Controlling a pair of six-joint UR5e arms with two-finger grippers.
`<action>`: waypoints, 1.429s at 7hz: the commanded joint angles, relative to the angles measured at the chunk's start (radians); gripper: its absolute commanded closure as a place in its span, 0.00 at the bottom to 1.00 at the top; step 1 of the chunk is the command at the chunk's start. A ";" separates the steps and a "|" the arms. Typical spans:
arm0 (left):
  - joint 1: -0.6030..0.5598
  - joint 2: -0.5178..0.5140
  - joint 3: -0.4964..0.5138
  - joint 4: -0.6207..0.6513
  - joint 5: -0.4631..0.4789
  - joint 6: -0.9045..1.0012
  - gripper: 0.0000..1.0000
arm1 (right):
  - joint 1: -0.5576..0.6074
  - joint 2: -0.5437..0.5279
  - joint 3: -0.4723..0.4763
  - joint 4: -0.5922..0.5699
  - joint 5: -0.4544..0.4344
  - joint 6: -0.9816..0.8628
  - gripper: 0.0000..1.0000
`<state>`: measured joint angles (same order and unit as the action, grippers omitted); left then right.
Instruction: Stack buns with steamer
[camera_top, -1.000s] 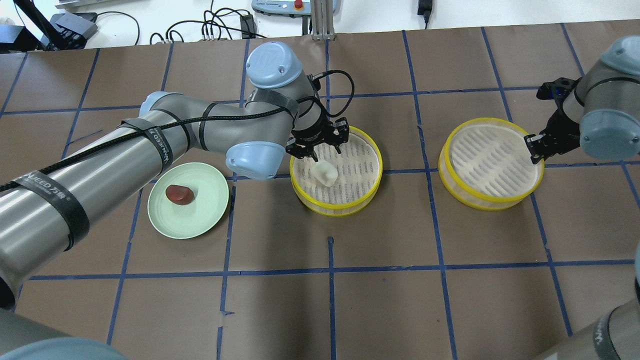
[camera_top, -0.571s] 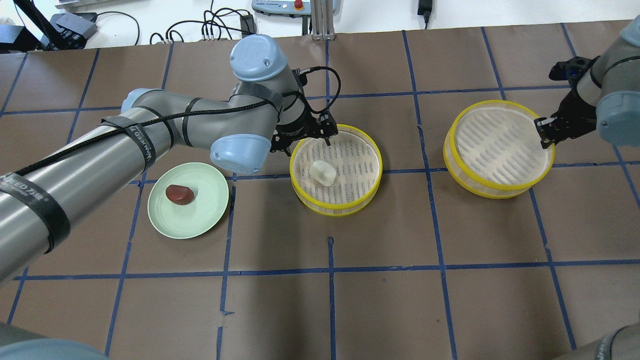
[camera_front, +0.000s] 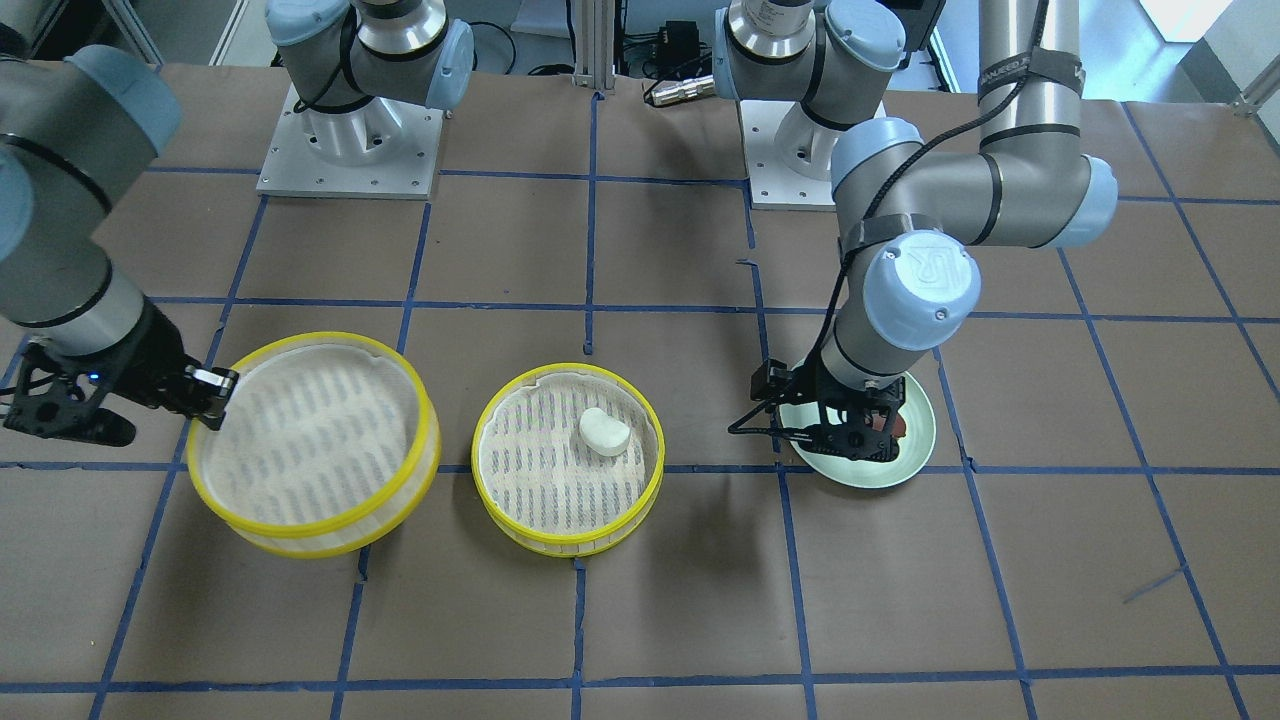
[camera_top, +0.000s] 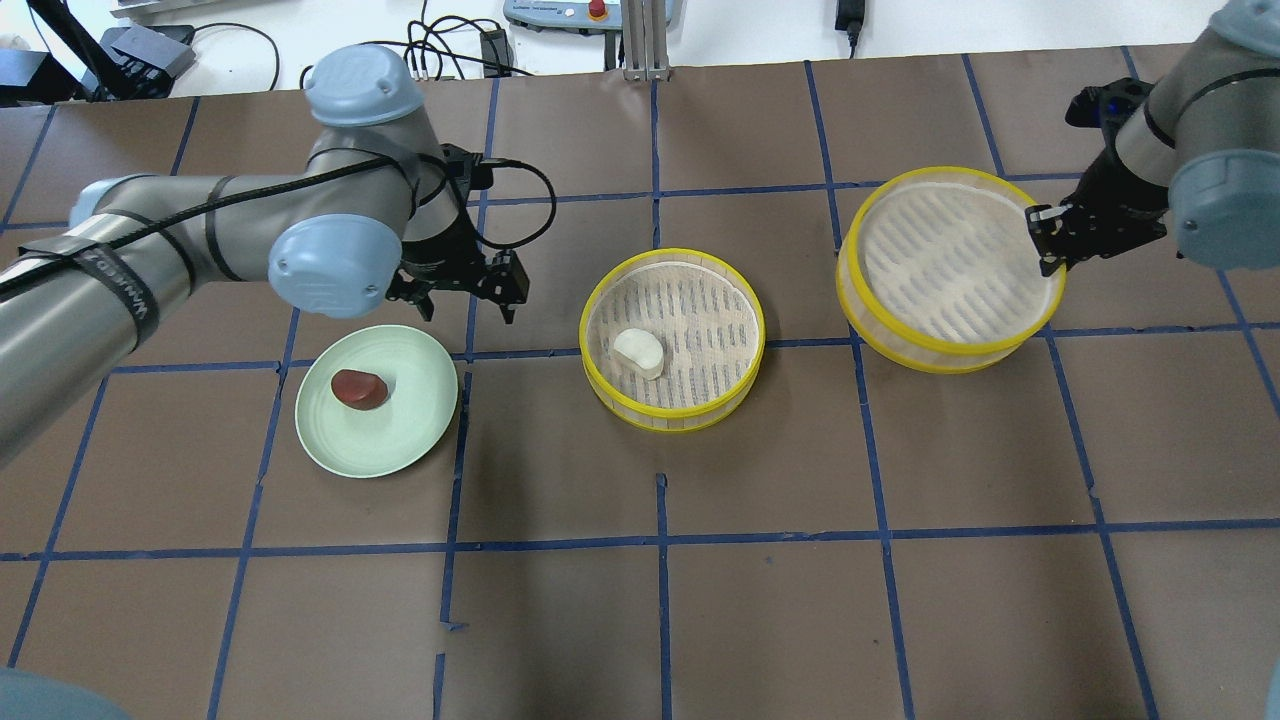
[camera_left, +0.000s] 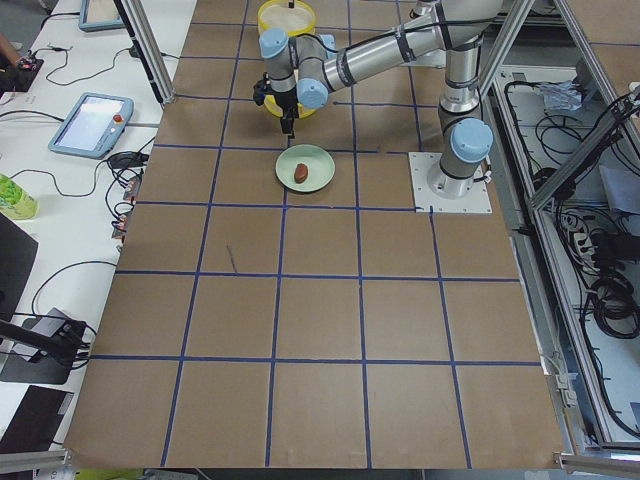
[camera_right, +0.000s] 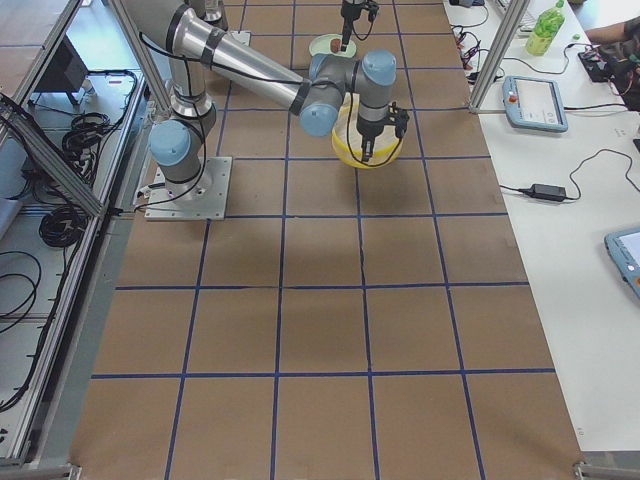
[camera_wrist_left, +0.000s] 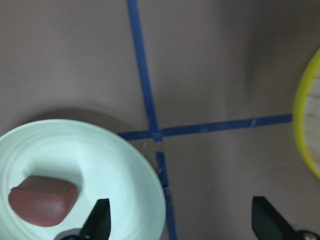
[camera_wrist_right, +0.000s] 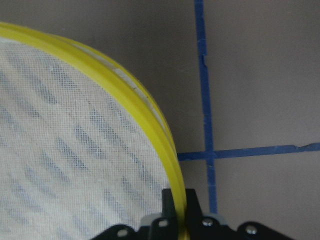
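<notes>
The cream-white bun (camera_top: 640, 352) lies in the centre yellow-rimmed steamer tray (camera_top: 672, 420), also in the front view (camera_front: 604, 432). The reddish-brown bun (camera_top: 360, 388) lies on the pale green plate (camera_top: 400, 440); it also shows in the left wrist view (camera_wrist_left: 42, 200). My left gripper (camera_top: 460, 295) is open and empty, hovering between plate and centre tray, just past the plate's far right edge (camera_wrist_left: 100, 150). My right gripper (camera_top: 1045, 245) is shut on the rim of the second, empty steamer tray (camera_top: 940, 350) and holds it tilted above the table (camera_wrist_right: 150, 125).
Brown paper with a blue tape grid covers the table. Cables and a pendant (camera_top: 560, 10) lie beyond the far edge. The two arm bases (camera_front: 350, 130) stand at the robot's side. The centre tray's rim (camera_wrist_left: 305, 130) is just right of my left gripper.
My left gripper left the white bun in the centre tray and moved left toward the plate. My right gripper lifted the second tray and carried it left and farther back.
</notes>
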<state>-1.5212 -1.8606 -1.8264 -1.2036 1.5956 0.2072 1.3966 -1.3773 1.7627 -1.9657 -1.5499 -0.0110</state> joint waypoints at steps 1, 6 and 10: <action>0.108 -0.006 -0.056 -0.004 0.044 0.147 0.02 | 0.236 0.013 -0.031 0.013 -0.021 0.295 0.93; 0.112 -0.135 -0.057 0.075 0.098 0.176 0.45 | 0.371 0.092 -0.054 0.004 -0.010 0.529 0.94; 0.108 -0.094 -0.024 0.061 0.095 0.167 0.76 | 0.372 0.123 -0.052 0.004 -0.006 0.525 0.93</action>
<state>-1.4104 -1.9743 -1.8639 -1.1358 1.6929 0.3806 1.7684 -1.2601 1.7081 -1.9619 -1.5614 0.5120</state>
